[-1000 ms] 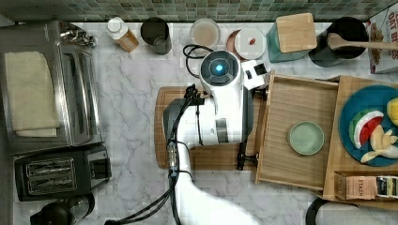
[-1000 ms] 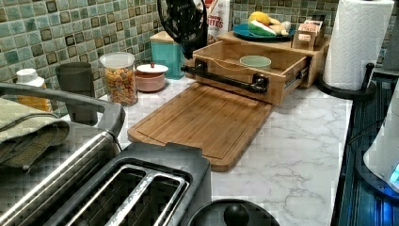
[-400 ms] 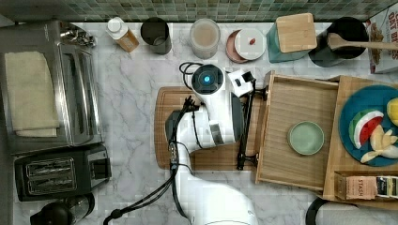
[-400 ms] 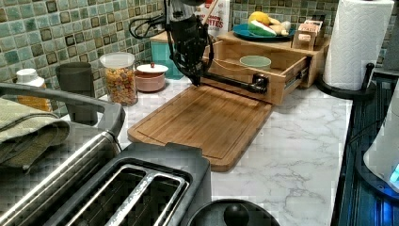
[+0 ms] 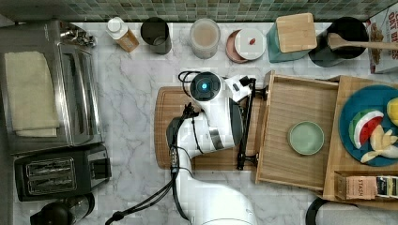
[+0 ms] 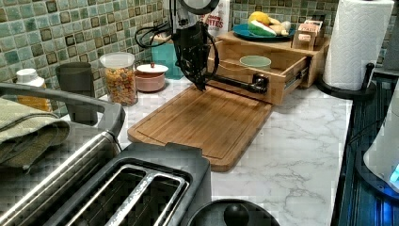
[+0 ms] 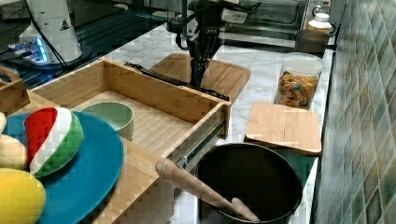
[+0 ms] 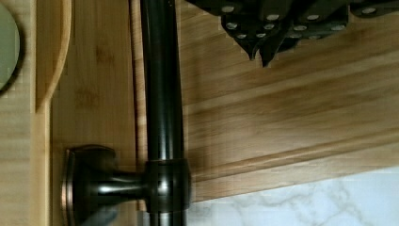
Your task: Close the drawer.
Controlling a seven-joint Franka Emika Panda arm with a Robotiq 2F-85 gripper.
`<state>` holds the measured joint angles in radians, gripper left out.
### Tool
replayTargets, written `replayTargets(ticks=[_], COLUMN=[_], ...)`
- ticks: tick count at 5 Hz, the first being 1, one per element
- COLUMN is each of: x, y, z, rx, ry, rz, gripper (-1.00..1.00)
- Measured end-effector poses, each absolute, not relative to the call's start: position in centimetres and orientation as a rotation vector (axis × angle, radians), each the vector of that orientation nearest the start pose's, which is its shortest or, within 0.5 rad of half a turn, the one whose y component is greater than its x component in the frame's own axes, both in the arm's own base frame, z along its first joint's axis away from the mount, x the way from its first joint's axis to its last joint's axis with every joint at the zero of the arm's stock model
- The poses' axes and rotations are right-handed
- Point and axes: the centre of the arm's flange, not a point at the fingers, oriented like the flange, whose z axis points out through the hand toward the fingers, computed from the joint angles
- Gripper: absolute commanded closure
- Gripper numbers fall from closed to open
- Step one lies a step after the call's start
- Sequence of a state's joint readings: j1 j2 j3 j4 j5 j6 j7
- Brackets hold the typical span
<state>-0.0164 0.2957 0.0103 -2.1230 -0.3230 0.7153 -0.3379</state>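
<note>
Tool [image 8: 263, 47]: dark fingertips drawn together to a point, clamped on nothing, poised over the cutting board just beside the drawer's handle; in the left view [image 6: 201, 84] the tip hangs low over the board's far end.
Arm [image 5: 216, 117]: white Franka body with a round cap lit blue, black cables [image 5: 176, 154] trailing along it.
Handle [image 8: 162, 94]: dark bronze bar on stubby posts, running across the drawer front; apart from the tool in the wrist view.
Drawer [image 5: 291, 164]: light bamboo tray pulled well out of its cabinet toward the cutting board, metal slide showing on its side in the right view [image 7: 140, 88].
Bowl [image 5: 306, 138]: pale green, sitting on the drawer floor.
Cutting board [image 6: 202, 122]: grooved bamboo, flat on the bench, its far edge next to the drawer front.
Bench [image 5: 126, 117]: white marble with grey veins.
Cabinet top [image 5: 340, 173]: carries a teal plate [image 5: 349, 108] of toy fruit, watermelon slice included, and a box [image 5: 366, 186] reading "STASH".
Back row, the top view's left to right: lidded bottle [image 5: 121, 33], dark cup [image 5: 156, 33], cereal jar [image 5: 205, 37], pink lidded dish [image 5: 244, 44], teal canister with bamboo lid [image 5: 295, 33], black pot [image 5: 345, 40] with a wooden spoon.
Cereal box [image 5: 382, 42]: letters "OAT" legible.
Appliances: toaster oven [image 5: 70, 84] with a folded towel on top, black toaster [image 5: 56, 171].
Paper towel roll [image 6: 357, 42]: upright on its stand.
</note>
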Motion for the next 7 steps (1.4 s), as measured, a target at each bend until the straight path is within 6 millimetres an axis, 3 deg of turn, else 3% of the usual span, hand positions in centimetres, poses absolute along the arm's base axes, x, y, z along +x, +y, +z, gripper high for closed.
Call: replayTargets(ticks=[1, 3, 4, 6, 7], x=[56.2, 56.2, 56.2, 54.4, 54.1], y=[-1.1, -1.9, -3.4, -8.5, -11.8], z=[26.2, 26.2, 26.5, 27.5, 27.4], rx=[-3.377, -3.367, -3.361, -3.338, -3.288], ry=[0.164, 0.042, 0.011, -0.184, -0.191], rz=[0.157, 0.152, 0.105, 0.118, 0.067], gripper=[1.00, 1.00, 1.00, 1.00, 1.00])
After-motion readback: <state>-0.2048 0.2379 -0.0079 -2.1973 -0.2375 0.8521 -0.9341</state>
